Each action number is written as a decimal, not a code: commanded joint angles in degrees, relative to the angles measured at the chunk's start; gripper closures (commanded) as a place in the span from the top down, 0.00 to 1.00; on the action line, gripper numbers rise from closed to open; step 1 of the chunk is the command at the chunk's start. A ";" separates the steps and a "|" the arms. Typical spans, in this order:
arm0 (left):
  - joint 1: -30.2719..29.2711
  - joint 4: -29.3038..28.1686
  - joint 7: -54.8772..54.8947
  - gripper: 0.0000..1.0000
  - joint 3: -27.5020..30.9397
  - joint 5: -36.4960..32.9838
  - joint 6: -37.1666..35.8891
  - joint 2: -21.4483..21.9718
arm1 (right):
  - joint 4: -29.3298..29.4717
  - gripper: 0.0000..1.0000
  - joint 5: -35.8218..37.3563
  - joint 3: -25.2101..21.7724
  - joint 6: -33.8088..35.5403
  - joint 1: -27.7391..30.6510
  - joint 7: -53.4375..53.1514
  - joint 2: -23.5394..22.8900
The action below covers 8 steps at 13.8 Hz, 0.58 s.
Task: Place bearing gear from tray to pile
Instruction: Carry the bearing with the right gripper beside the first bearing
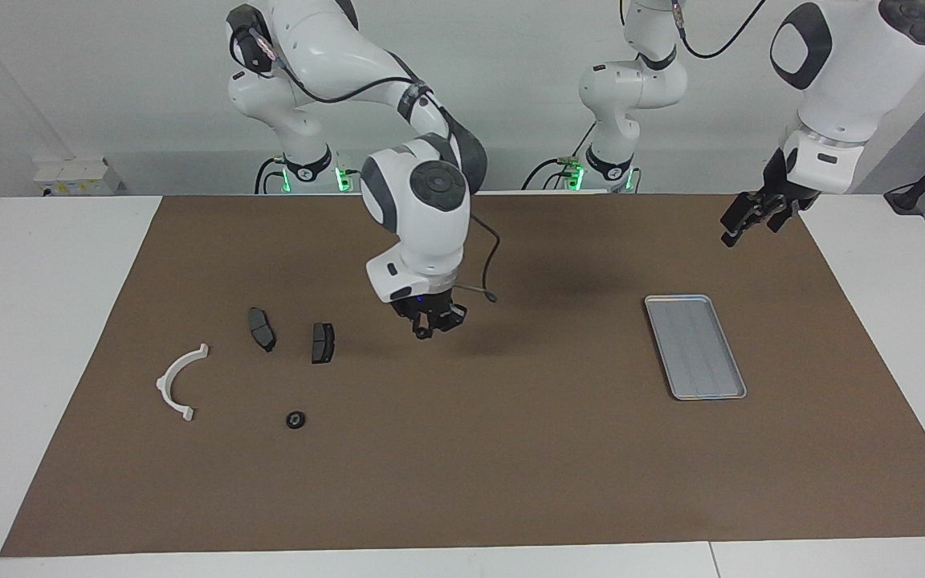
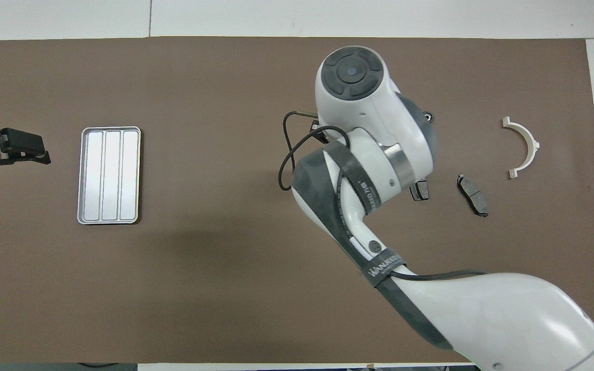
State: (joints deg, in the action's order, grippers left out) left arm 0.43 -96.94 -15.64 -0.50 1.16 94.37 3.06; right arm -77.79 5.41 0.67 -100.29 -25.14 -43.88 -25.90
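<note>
From my console I see the mat point(image 1: 462, 449) covering most of the bench point(image 1: 37, 321), with the tray point(image 1: 694, 347) lying on it toward the left arm's end, nothing in it. Toward the right arm's end lie two brake pads point(image 1: 261, 328) point(image 1: 322, 342) side by side, the bracket point(image 1: 180, 381) nearer that end and farther from the robots than they are, and the bearing gear point(image 1: 295, 419) farthest from the robots, apart from all three. The right pincer point(image 1: 431, 323) hangs over bare mat between pads and tray, beside the pads; the left pincer point(image 1: 743, 222) hangs over the mat's edge past the tray.
</note>
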 commanded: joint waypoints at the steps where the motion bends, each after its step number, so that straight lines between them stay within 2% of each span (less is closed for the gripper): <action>1: 0.18 4.47 0.70 1.00 -0.02 0.86 -4.37 -1.91 | -1.14 0.00 -0.31 0.74 4.13 4.30 11.49 5.14; 5: 0.45 3.77 0.44 1.00 -0.82 0.86 -4.11 -1.48 | -2.10 0.00 -0.40 0.56 2.83 13.69 32.06 6.82; 8: 0.36 3.51 0.26 1.00 -0.82 0.77 -3.76 -1.39 | -6.83 0.00 -0.40 0.56 -3.83 18.45 39.73 6.82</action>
State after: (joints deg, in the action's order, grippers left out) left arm 0.53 -94.58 -15.63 -1.62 1.30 91.72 2.28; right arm -80.30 5.38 0.42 -99.60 -9.28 -8.33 -19.57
